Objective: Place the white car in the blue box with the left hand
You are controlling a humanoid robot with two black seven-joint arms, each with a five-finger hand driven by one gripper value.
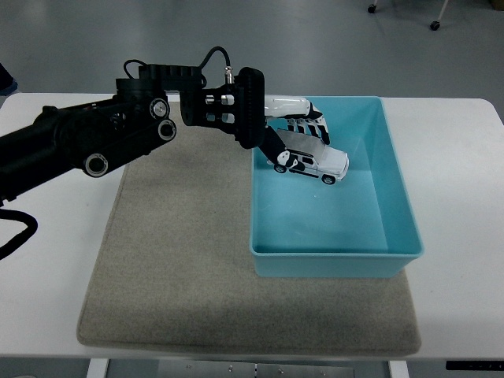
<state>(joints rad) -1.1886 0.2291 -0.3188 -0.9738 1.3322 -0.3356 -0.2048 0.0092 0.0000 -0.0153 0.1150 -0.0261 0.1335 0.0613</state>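
The white car (pixel 313 164) is held in my left hand (pixel 303 142), whose fingers are curled around it. The hand and car hang over the inside of the blue box (pixel 402 197), above its far left part, with the car tilted slightly nose-down to the right. I cannot tell whether the car touches the box floor. My left arm (pixel 118 134) reaches in from the left across the mat. The right hand is out of view.
The blue box stands on the right part of a grey mat (pixel 181 260), which lies on the white table (pixel 55 228). Bare mat stretches to the left of the box.
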